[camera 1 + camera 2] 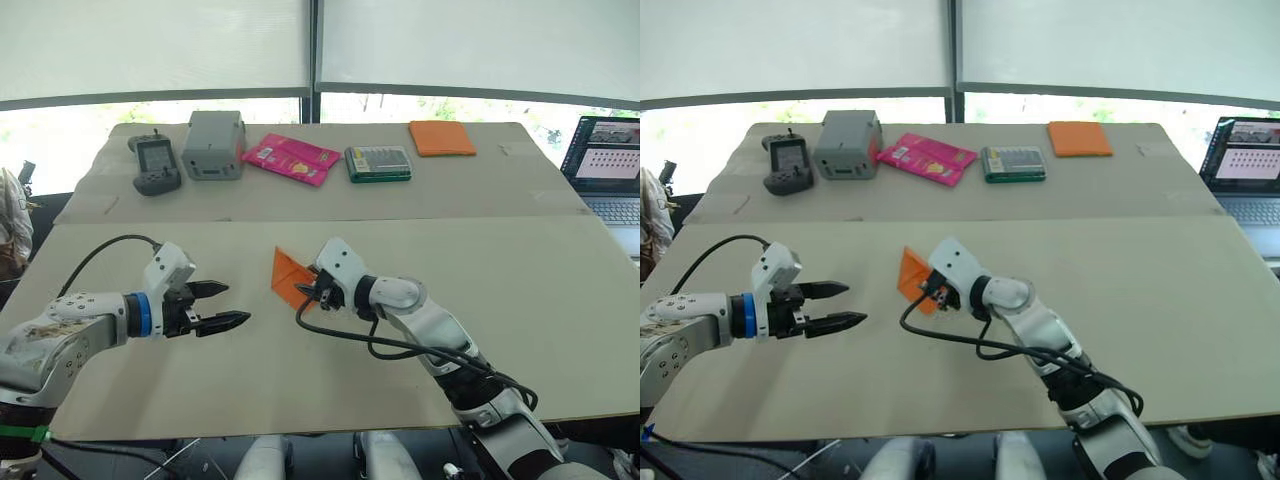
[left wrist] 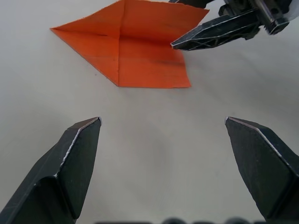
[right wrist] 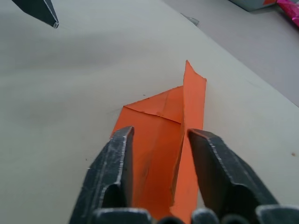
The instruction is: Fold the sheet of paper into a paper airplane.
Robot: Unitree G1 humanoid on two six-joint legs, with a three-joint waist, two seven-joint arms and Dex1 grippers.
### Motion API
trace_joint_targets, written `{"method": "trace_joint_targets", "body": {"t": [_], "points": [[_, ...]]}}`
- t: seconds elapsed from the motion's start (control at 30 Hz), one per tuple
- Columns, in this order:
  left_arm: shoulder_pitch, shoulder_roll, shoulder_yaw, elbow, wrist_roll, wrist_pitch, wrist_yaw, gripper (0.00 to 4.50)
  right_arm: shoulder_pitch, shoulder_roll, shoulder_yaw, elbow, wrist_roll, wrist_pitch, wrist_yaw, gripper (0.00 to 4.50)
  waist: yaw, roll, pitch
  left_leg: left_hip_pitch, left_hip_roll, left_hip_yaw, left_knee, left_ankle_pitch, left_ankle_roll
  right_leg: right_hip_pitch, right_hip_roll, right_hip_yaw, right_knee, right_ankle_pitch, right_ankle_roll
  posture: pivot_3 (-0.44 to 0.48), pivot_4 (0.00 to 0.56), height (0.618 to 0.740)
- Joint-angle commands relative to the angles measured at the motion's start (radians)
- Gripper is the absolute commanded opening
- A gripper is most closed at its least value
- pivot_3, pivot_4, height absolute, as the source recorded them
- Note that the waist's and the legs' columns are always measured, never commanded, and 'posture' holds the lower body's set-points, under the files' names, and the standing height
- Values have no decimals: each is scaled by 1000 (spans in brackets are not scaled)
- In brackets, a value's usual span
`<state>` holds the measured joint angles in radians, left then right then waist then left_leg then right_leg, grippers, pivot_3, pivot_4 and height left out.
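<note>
The sheet of paper [image 1: 290,278] is bright orange and partly folded, with a pointed end and crease lines, lying on the near table. One flap [image 3: 194,93] stands up from it. My right gripper [image 1: 305,298] is at the paper's right edge, open part-way, its fingers either side of the raised flap, which leans against one finger [image 3: 219,172]. My left gripper [image 1: 238,303] hovers open a short way to the left of the paper, pointing at it, with nothing between its fingers [image 2: 77,154]. No finished paper airplane is in view.
On the far table stand a black remote [image 1: 156,165], a grey box [image 1: 214,145], a pink packet [image 1: 292,158], a green case [image 1: 378,163] and a thick orange pad [image 1: 441,138]. A laptop [image 1: 610,165] sits at the right edge. Some cloth [image 1: 10,225] is at the far left.
</note>
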<state>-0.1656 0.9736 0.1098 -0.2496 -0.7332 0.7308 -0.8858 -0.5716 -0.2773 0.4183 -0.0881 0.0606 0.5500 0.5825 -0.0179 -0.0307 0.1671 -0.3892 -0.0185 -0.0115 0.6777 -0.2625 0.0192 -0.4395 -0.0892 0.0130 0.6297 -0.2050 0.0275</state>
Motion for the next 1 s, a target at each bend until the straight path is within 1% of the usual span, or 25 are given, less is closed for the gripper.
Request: {"method": "trace_joint_targets", "body": {"t": [0.03, 0.07, 0.1, 0.17, 0.3, 0.37, 0.43, 0.57, 0.7, 0.77, 0.87, 1.0], "points": [[-9, -15, 35, 18, 21, -23, -16, 4500, -33, -21, -36, -12, 12, -34, 51, 538, 0, 0, 0, 0, 0, 0, 0, 0, 0, 0, 0, 0, 0, 0, 0, 0, 150, 740], [-19, -31, 44, 26, 3, -12, -18, 4500, -42, -54, -39, -15, 21, -58, 103, 230, 0, 0, 0, 0, 0, 0, 0, 0, 0, 0, 0, 0, 0, 0, 0, 0, 150, 740], [-29, -43, 52, 30, -17, 2, -26, 4500, -51, -96, -45, -18, 32, -98, 168, 39, 2, 0, 0, 0, 0, 0, 0, 0, 0, 0, 0, 0, 0, 0, 0, 0, 150, 740], [-36, -52, 55, 24, -36, 19, -55, 4500, -69, -180, -60, -16, 46, -194, 289, 39, 6, 0, 1, 0, 0, 0, 1, 0, 1, 1, -1, -1, 0, 0, 0, 0, 150, 740], [-36, -58, 26, 8, -27, 20, -101, 4500, -107, -316, -61, 49, 54, -432, 508, 39, 2, 0, 0, 0, 0, 1, 2, -1, 3, 2, -1, 0, -1, 0, 1, 0, 150, 740], [-43, -66, 8, 2, -15, 11, -117, 4500, -127, -362, -46, 103, 35, -577, 600, 39, 1, 0, 1, 1, 1, 1, 2, -2, 3, 2, 0, -1, -1, 0, 1, 0, 150, 740], [-55, -74, -5, 3, -8, 4, -129, 4500, -140, -377, -32, 154, 21, -703, 661, 39, -1, 0, 1, 1, 1, 2, 2, -2, 3, 2, 0, 0, -1, 0, 1, 0, 150, 740], [-87, -93, -31, 12, 11, -5, -146, 4500, -147, -364, -4, 275, -32, -969, 712, 39, -2, 0, 1, 1, 1, 2, 2, -2, 3, 2, 0, 0, 0, 0, 1, 0, 150, 740], [-109, -101, -69, 15, 51, -32, -177, 4500, -134, -361, 20, 374, -91, -1141, 711, 39, 0, 0, 1, 1, 1, 2, 2, -2, 3, 2, -1, 1, 0, 0, 1, 0, 150, 740], [-119, -107, -95, 15, 82, -62, -194, 4500, -122, -362, 26, 387, -113, -1184, 698, 39, 2, 0, 1, 1, 1, 3, 2, -2, 3, 2, -1, 1, 0, 0, 1, 0, 150, 740], [-151, -135, -178, 27, 192, -170, -205, 4500, -101, -366, 33, 401, -163, -1231, 661, 39, 5, 0, 1, 1, 1, 3, 3, -2, 3, 2, -1, 1, 0, 0, 1, 0, 150, 740], [-217, -213, -216, 73, 225, -213, -211, 4500, -88, -364, 35, 417, -189, -1245, 637, 39, 9, 0, 1, 1, 0, 3, 4, -2, 3, 3, -1, 1, 0, 0, 1, 0, 150, 740]]}}
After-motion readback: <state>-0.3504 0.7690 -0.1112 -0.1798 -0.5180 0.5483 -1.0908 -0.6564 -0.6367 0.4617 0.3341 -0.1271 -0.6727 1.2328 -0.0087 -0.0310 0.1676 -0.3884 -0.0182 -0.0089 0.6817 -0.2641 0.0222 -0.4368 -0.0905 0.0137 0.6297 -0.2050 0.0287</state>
